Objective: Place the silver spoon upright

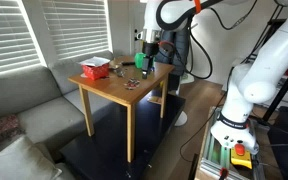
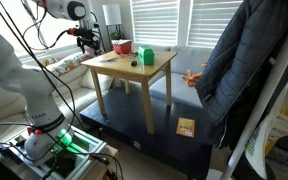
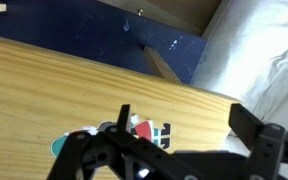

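Note:
I cannot make out the silver spoon in any view. My gripper [image 3: 184, 115] is open and empty, its two black fingers spread above the wooden table [image 3: 44, 90]. Under the fingers lies a small red, white and black card [image 3: 144, 130]. In the first exterior view the gripper [image 1: 147, 45] [image 2: 88, 37] hangs above the table's near right edge, in front of a green cup-like object [image 1: 144, 60] [image 2: 144, 55]. The card also shows as a small red and white patch on the tabletop [image 1: 132, 84].
A red box [image 1: 94, 68] [image 2: 122, 47] stands on the table's back part. A grey sofa [image 1: 24, 100] is beside the table. A dark mat [image 3: 134, 30] lies under it. A jacket [image 2: 239, 70] hangs close to the camera.

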Robot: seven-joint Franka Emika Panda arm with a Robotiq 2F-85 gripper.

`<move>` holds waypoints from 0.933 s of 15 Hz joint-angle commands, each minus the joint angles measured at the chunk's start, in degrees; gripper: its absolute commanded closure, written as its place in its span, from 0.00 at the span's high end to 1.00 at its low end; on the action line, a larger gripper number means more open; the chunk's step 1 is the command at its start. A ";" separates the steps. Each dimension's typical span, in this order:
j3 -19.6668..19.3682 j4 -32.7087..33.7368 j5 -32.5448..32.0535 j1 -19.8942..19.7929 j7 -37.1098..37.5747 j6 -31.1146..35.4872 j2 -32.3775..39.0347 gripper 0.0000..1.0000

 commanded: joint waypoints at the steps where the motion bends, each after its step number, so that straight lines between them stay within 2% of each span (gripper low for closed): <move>1: 0.78 0.11 0.29 -0.84 -0.20 -0.17 0.01 1.00; 10: 0.78 0.11 0.29 -0.84 -0.20 -0.17 0.01 1.00; 14: -2.21 2.93 4.37 -2.12 -2.23 2.73 2.62 1.00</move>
